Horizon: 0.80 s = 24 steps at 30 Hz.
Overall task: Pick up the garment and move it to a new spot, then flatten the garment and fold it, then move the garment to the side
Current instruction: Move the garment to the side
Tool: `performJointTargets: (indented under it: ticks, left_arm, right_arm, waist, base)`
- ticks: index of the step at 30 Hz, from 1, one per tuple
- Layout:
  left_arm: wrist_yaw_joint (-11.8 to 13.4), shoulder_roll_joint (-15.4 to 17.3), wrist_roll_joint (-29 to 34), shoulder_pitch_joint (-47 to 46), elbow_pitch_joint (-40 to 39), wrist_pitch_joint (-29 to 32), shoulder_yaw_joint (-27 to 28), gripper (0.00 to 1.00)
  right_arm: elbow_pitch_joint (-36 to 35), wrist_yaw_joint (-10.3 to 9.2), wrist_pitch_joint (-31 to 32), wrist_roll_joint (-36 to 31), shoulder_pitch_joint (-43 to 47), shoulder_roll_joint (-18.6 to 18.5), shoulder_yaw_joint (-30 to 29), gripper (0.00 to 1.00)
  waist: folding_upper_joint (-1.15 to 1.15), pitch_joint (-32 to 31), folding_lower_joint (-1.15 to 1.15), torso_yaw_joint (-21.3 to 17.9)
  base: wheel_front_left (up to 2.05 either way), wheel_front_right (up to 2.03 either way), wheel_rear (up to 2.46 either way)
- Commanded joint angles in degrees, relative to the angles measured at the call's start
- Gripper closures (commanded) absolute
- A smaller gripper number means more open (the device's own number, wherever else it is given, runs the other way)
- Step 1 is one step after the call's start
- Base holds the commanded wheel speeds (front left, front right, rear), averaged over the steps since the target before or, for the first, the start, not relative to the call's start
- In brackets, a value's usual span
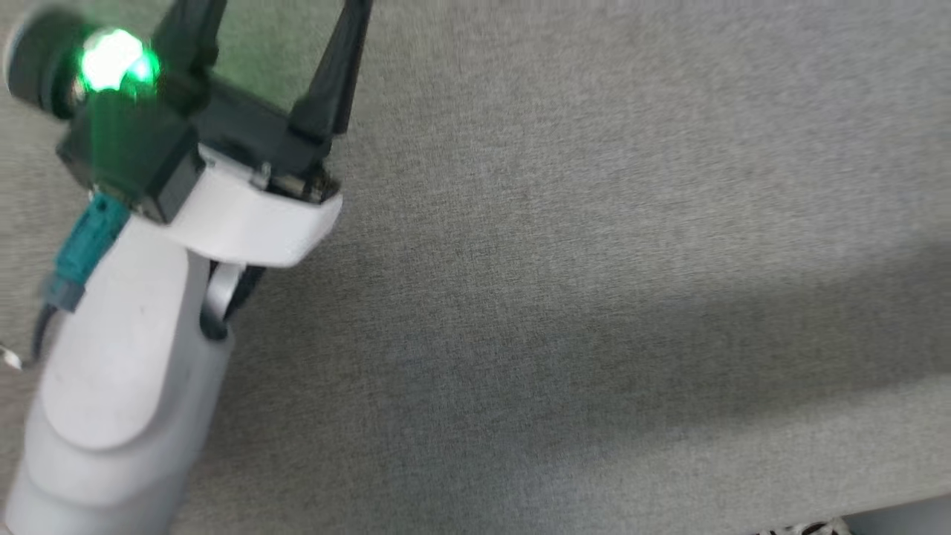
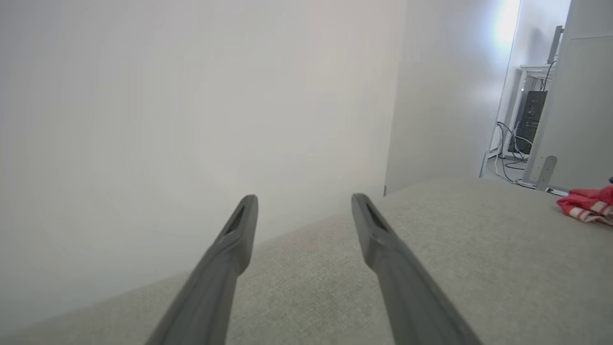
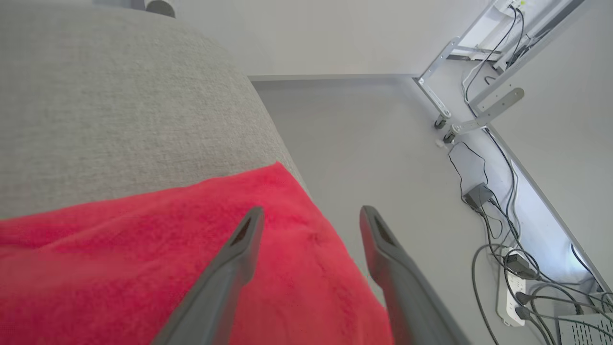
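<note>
The garment (image 3: 119, 249) is a red cloth lying at the rim of the grey cushioned surface (image 3: 96, 96). My right gripper (image 3: 311, 213) hovers just over the garment's outer corner, open, with nothing between its fingers. In the left wrist view the garment (image 2: 586, 205) is a small red-and-white striped heap far off to the right. My left gripper (image 2: 304, 203) is open and empty above bare grey fabric, facing a white wall. In the head view the left gripper (image 1: 278, 30) stands at the upper left, its fingers spread and running off the top edge.
Past the cushion's edge the grey floor (image 3: 373, 143) drops away, with cables and power strips (image 3: 517, 287) and a metal desk leg (image 3: 483, 112). A white wall (image 2: 191, 96) rises close behind the surface. Wide bare fabric (image 1: 594, 260) spreads to the right of the left arm.
</note>
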Motion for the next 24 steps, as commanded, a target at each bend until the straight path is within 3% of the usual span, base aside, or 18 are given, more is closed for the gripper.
performJointTargets:
  ticks: [1,15,24]
  left_arm:
    - [0.1,-0.5,0.0,3.0,0.2,-0.3,1.0,0.0]
    - [0.1,-7.6,-2.6,26.9,5.3,-0.3,9.6,0.0]
    - [0.1,-9.7,-4.1,36.6,11.1,-0.3,12.0,0.0]
  right_arm:
    - [-0.5,-0.02,-0.7,-0.6,1.2,0.1,1.4,0.0]
    - [-14.3,-0.02,-5.1,6.1,15.9,7.5,13.0,0.0]
    - [-21.9,-0.02,-8.0,9.4,29.3,11.8,15.1,0.0]
  waist:
    - [0.0,-3.7,0.0,0.4]
    - [0.0,-23.6,0.0,6.1]
    - [0.0,-33.5,0.0,11.3]
  base:
    - [0.0,0.0,0.0]
    - [0.0,0.0,0.0]
    - [0.0,0.0,0.0]
